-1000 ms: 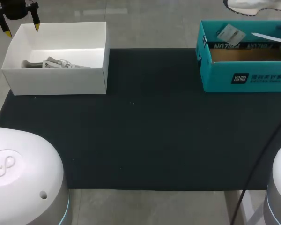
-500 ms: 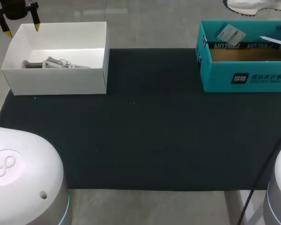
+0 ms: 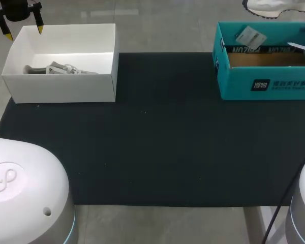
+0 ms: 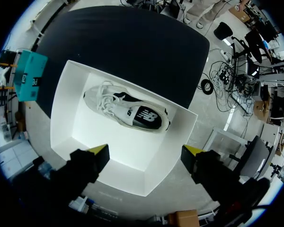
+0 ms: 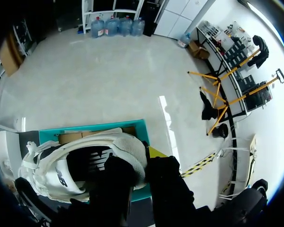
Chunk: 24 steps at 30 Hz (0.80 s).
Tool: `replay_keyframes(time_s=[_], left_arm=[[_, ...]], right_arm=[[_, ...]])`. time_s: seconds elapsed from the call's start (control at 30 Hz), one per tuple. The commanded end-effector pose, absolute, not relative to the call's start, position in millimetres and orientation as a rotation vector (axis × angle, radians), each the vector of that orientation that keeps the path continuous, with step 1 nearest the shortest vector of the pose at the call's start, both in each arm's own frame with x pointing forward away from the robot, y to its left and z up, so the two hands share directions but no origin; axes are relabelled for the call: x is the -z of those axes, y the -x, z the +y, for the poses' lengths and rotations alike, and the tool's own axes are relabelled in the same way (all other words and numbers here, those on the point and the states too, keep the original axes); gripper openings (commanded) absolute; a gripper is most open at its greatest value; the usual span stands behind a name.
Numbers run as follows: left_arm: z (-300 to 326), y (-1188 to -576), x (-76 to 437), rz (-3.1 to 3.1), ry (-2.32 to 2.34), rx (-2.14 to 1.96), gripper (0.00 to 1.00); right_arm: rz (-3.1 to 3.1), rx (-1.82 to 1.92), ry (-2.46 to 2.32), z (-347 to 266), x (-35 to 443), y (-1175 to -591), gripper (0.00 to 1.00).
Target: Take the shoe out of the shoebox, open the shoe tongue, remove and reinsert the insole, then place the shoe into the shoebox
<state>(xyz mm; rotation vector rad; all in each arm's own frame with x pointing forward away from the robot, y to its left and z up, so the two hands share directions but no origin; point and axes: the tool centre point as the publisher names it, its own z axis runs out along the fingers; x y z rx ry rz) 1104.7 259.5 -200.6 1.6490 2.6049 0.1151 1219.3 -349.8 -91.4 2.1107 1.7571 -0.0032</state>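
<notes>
Your right hand [image 5: 139, 163] clamps the white shoe [image 3: 267, 6], seemingly by its heel, above the teal shoebox [image 3: 234, 84], toe toward 9 o'clock in the head view.

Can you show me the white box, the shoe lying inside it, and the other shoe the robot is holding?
white box [image 3: 61, 87]: head view, on its front wall.
shoe in the white box [image 4: 127, 112]: left wrist view, on its side.
held shoe [image 5: 45, 168]: right wrist view, on its white side.
</notes>
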Motion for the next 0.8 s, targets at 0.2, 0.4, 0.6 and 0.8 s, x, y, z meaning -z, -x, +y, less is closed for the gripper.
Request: replay_keyframes(time_s=[0.2, 0.4, 0.6, 0.8], left_arm=[[259.8, -1104.5, 200.4, 2.605, -1.651, -0.118, 1.0], [259.8, -1104.5, 200.4, 2.605, -1.651, -0.118, 1.0], [259.8, -1104.5, 200.4, 2.605, -1.651, -0.118, 1.0], [259.8, -1104.5, 200.4, 2.605, -1.651, -0.118, 1.0]], right_arm=[[1.742, 0.033, -2.082, -340.6, 76.6, -1192.2, 0.0], [1.74, 0.007, -2.058, -325.5, 71.6, -1169.8, 0.0], [1.739, -0.044, -2.049, -303.7, 69.5, -1148.2, 0.0], [1.749, -0.042, -2.037, -283.1, 75.6, -1130.2, 0.0]])
